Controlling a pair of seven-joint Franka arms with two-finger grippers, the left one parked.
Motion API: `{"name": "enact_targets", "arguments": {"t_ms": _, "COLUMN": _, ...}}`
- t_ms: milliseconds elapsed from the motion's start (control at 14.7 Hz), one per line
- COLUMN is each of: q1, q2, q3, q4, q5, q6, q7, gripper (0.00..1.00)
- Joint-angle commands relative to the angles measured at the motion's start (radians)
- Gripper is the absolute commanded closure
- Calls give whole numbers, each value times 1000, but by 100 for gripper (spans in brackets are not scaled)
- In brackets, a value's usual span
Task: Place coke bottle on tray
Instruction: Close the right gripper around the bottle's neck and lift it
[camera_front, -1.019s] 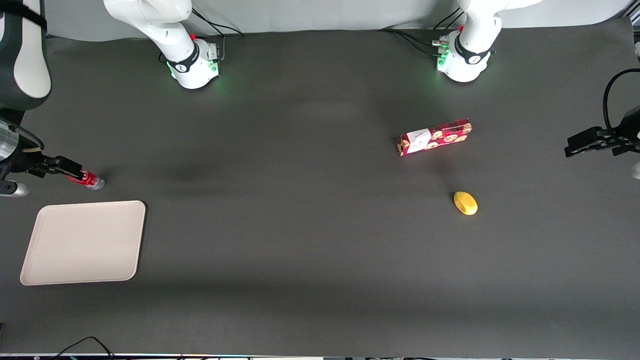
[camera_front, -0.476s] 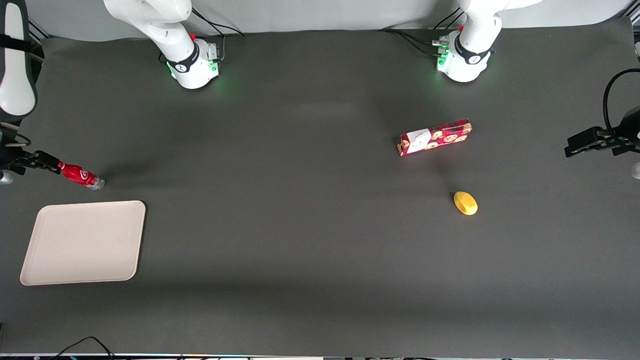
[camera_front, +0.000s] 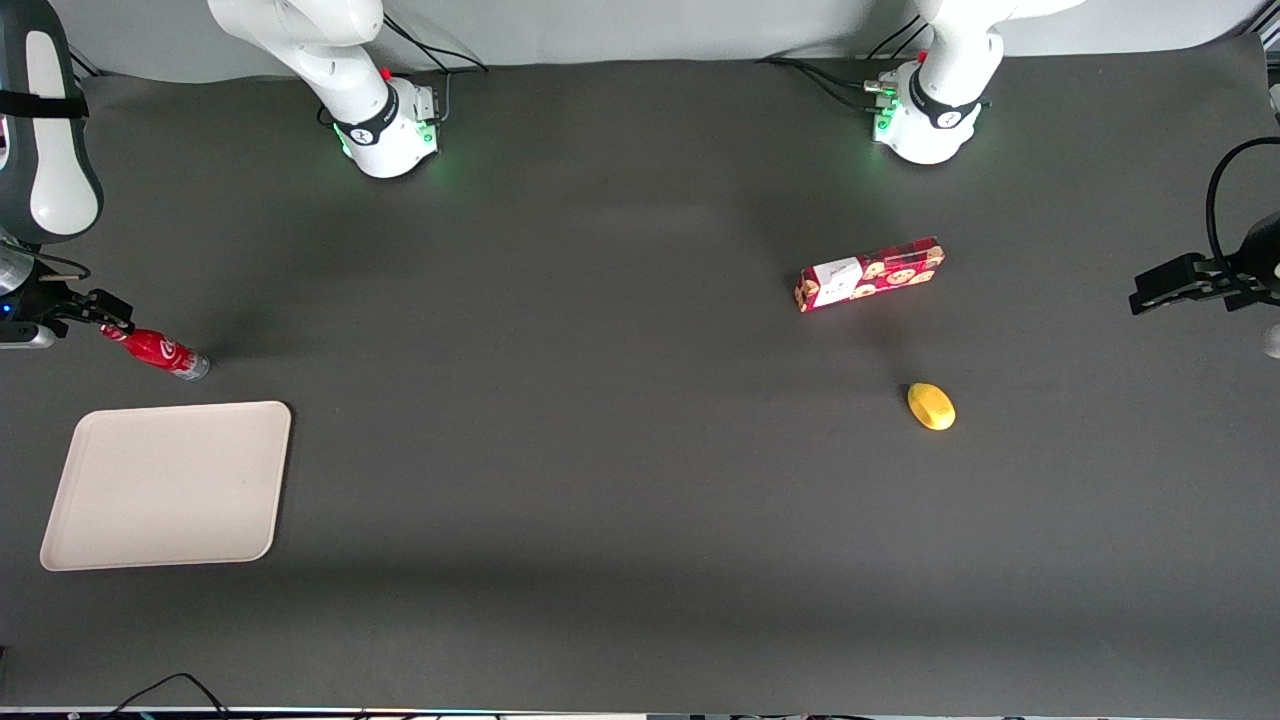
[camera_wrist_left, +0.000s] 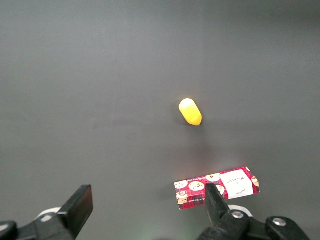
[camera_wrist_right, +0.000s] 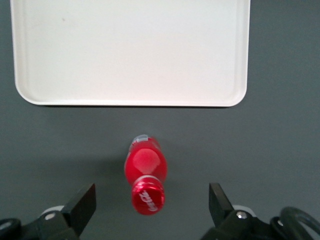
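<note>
Above the coke bottle (camera_wrist_right: 145, 176), which is standing near the tray (camera_wrist_right: 129, 52), I am holding the gripper (camera_wrist_right: 151, 206) with jaws open; I should be lowering straight, centred on the cap.

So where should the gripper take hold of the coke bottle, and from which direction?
Grip the coke bottle around its red body just below the cap, coming straight down. It stands upright on the table, its cap facing the open gripper above it, fingers wide on either side.
</note>
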Motion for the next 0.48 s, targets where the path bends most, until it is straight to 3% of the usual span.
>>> {"name": "enact_targets", "arguments": {"t_ms": 0, "q1": -8, "q2": 32, "q3": -15, "q4": -50, "q5": 7, "q6": 104, "q7": -45, "gripper": 0}}
{"name": "enact_targets", "arguments": {"t_ms": 408, "q1": -13, "q2": 68, "q3": -15, "q4": -60, "q5": 41, "q6": 138, "q7": -47, "gripper": 0}}
